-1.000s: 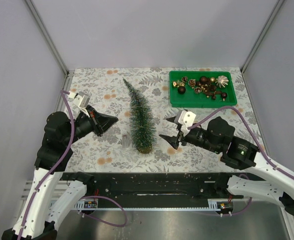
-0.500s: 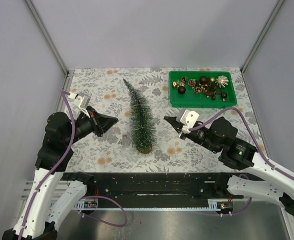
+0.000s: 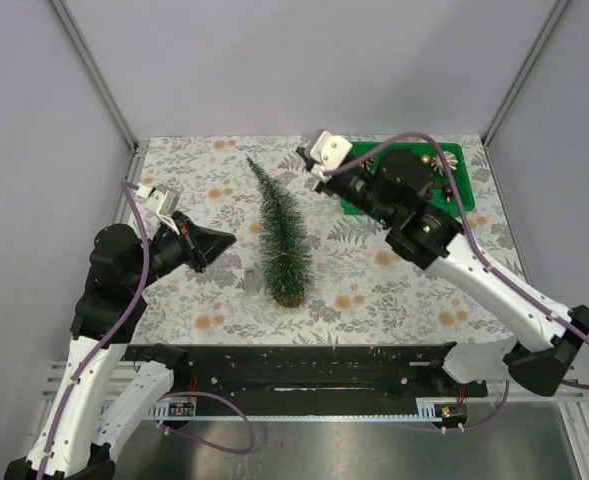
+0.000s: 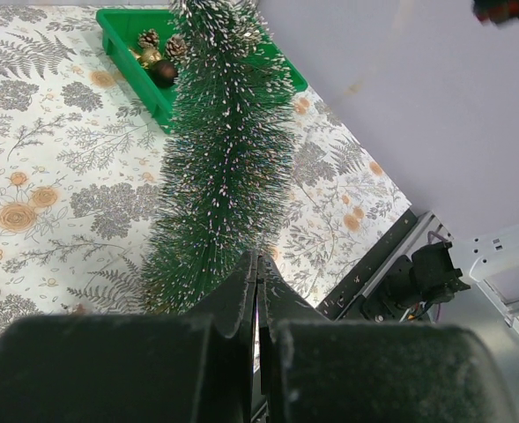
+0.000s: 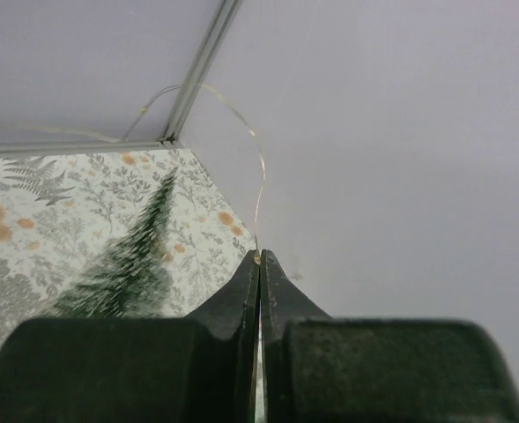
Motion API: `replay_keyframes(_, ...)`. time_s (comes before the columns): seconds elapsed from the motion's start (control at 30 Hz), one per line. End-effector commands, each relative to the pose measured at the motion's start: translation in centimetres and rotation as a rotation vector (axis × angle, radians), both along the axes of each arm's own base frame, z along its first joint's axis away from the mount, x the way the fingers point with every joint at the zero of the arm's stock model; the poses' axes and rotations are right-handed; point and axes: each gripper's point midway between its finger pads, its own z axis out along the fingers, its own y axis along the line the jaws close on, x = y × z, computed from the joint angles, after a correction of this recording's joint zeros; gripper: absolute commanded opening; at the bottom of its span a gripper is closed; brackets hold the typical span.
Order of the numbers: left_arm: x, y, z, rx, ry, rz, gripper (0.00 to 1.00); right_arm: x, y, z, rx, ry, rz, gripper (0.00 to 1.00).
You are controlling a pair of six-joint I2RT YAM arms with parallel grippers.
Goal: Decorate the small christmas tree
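The small christmas tree [image 3: 279, 235] stands on its wooden disc in the middle of the floral mat; it also fills the left wrist view [image 4: 228, 159] and shows blurred in the right wrist view [image 5: 127, 264]. My right gripper [image 3: 305, 161] is raised just right of the tree's tip, just left of the tray. Seen from its own wrist camera, the right gripper [image 5: 259, 258] is shut on a thin gold wire [image 5: 261, 167] that arcs up and away to the left. My left gripper [image 3: 229, 240] hovers left of the tree's lower half. The wrist camera shows this gripper [image 4: 259, 264] shut, with nothing visibly held.
A green tray [image 3: 462, 192] of brown and gold baubles and pine cones sits at the back right, partly hidden by my right arm; its corner also shows in the left wrist view [image 4: 122, 22]. A small grey box [image 3: 249, 278] lies by the tree's base.
My right gripper went from open to shut and swung from beside the tree's base up and back to near the tree's tip. The left arm and tree have not moved.
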Motion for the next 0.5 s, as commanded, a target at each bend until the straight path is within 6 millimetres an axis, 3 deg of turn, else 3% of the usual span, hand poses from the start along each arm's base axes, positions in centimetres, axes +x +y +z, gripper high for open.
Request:
replay_keyframes(0.0,0.9,0.5,1.0,-0.010,-0.050,0.047,0.00,2.9,1.0,4.5,0.058,-0.082,0.053,0.00)
replay_keyframes(0.23,2.5,1.4,-0.6,0.032,-0.040,0.122,0.00,9.8,4.3,2.7,0.027,-0.033,0.053,0.00)
replay_keyframes(0.33,3.3,1.9,-0.3,0.048,-0.061,0.159,0.00,11.4,5.6,1.8,0.029,-0.005,0.077,0.00)
replay_keyframes(0.47,4.0,2.3,0.1,0.056,-0.085,0.195,0.00,12.0,7.3,0.6,0.038,0.024,0.126,0.00)
